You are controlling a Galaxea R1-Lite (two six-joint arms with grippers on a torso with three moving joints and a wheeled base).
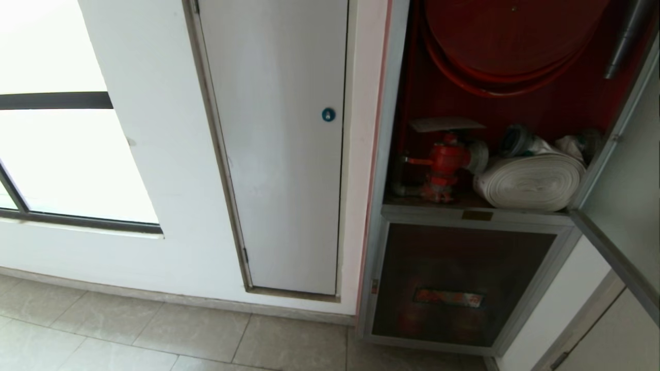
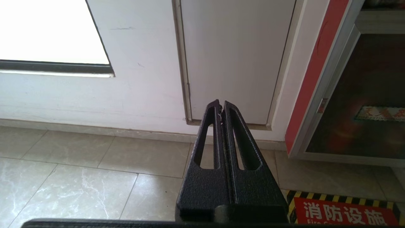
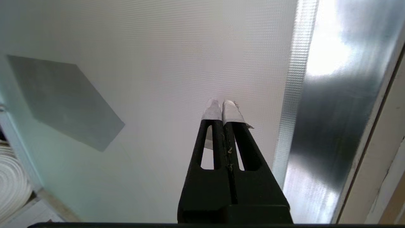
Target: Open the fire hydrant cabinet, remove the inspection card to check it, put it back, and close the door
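Right hand (image 3: 221, 106), fingers pressed together, empty, points at the swung-open door (image 3: 152, 63).

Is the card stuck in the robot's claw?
No, the card lies on top of the red valve inside the cabinet, with no claw near it.
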